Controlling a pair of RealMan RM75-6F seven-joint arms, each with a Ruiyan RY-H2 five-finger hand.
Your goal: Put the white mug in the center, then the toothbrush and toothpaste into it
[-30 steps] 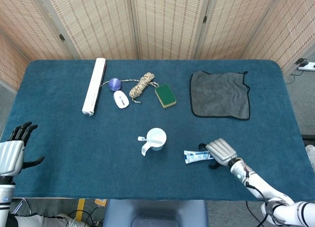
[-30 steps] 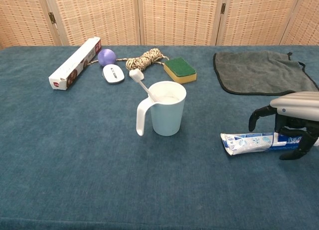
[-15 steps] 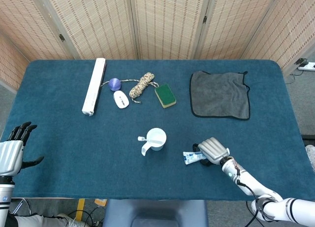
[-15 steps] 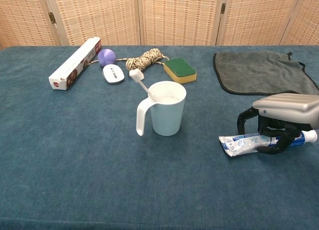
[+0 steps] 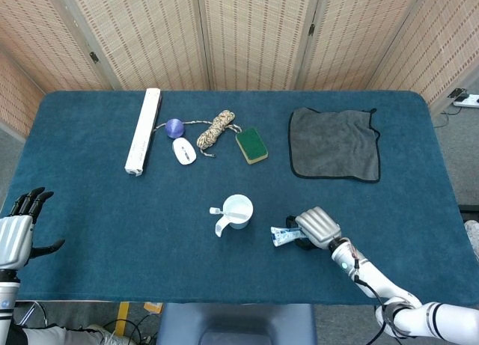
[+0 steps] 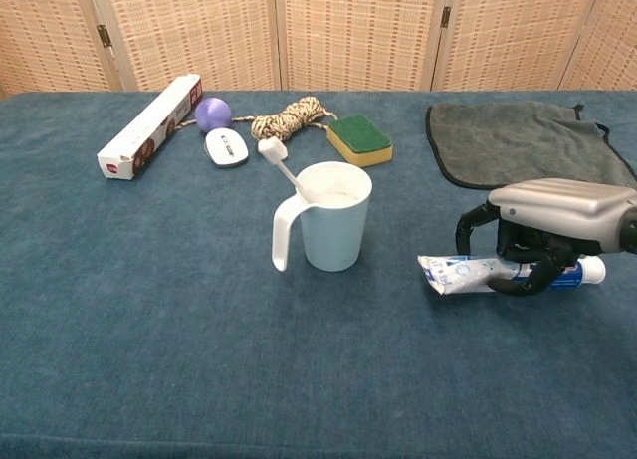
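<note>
The white mug [image 5: 238, 211] [image 6: 333, 216] stands upright at the table's middle, handle toward the front left. A toothbrush [image 6: 282, 165] [image 5: 217, 210] leans in it, head sticking out to the left. The toothpaste tube [image 6: 464, 274] [image 5: 282, 234] lies flat to the mug's right. My right hand [image 6: 547, 225] [image 5: 318, 227] holds the tube, fingers curled around its middle, just above the cloth. My left hand [image 5: 16, 233] stays open at the front left edge, far from everything.
Along the back lie a long white box [image 5: 142, 131], a purple ball [image 5: 174, 127], a white oval item [image 5: 183, 150], a rope coil [image 5: 217, 129] and a green-yellow sponge [image 5: 251, 144]. A grey towel [image 5: 334, 143] is spread at the back right.
My right hand closed around the toothpaste tube and has carried it leftward, closer to the mug. The left hand has barely moved.
</note>
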